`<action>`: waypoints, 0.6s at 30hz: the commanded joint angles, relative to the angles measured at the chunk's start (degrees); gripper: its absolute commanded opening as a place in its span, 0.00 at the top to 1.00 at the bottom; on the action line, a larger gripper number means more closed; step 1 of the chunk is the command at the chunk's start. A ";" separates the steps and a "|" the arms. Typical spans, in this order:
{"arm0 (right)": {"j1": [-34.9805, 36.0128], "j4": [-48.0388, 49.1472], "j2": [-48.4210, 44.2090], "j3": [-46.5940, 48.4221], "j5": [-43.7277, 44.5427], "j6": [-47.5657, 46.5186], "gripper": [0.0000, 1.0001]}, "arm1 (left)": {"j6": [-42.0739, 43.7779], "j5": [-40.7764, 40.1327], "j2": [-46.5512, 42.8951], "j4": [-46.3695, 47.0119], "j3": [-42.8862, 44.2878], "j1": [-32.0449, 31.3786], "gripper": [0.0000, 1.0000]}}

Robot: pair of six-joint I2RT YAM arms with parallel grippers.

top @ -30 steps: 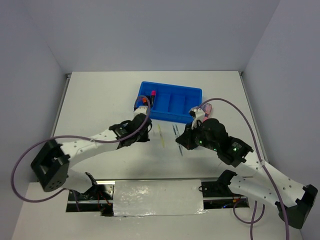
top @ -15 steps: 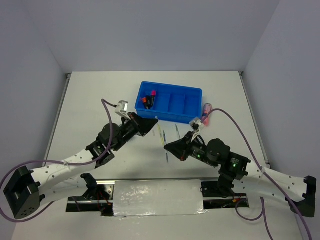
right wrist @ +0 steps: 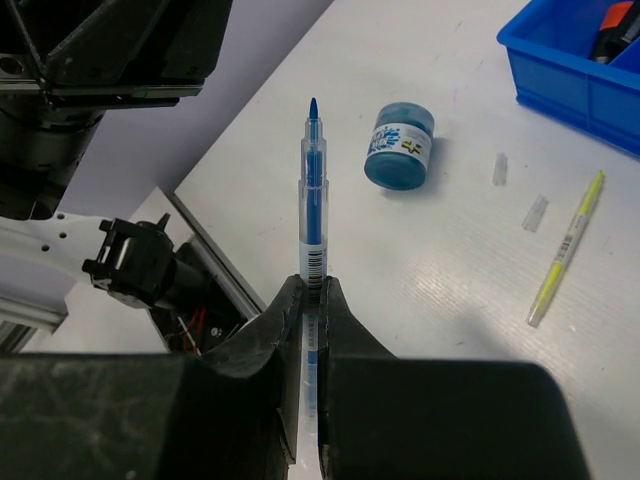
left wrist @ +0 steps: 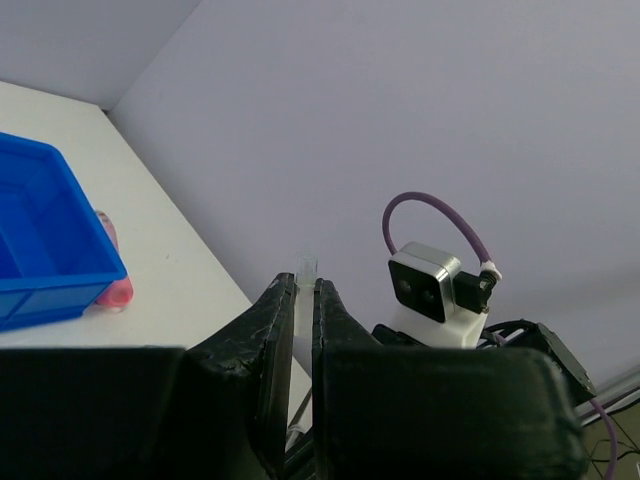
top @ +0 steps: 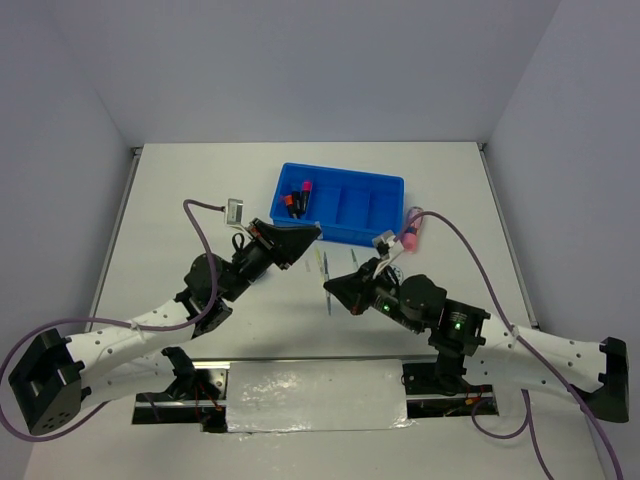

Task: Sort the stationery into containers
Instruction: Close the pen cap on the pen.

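**Pen and cap held facing each other**

A blue pen [right wrist: 313,190] is pinched in the right tool [right wrist: 311,292]. Its long axis runs across the fingers, bare tip roughly toward the left tool [left wrist: 304,287], which is pressed onto a clear cap [left wrist: 304,268]. The blue tray [top: 345,178] lies beyond both.

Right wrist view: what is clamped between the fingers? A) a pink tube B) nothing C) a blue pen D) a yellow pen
C: the right gripper is shut on the blue pen, whose bare tip points to the top of the view; the yellow pen lies apart from it.
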 commanded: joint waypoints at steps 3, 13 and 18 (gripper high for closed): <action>0.41 1.13 0.24 3.91 1.28 -1.58 1.00 | 0.80 1.64 -0.65 3.19 1.67 -0.60 1.00; 0.49 -0.19 0.86 4.88 1.80 -2.20 1.00 | 1.15 2.16 0.23 0.98 2.20 -0.69 1.00; 0.49 -0.81 0.86 5.31 1.81 -2.28 1.00 | 1.41 2.51 0.41 0.20 2.55 -0.69 1.00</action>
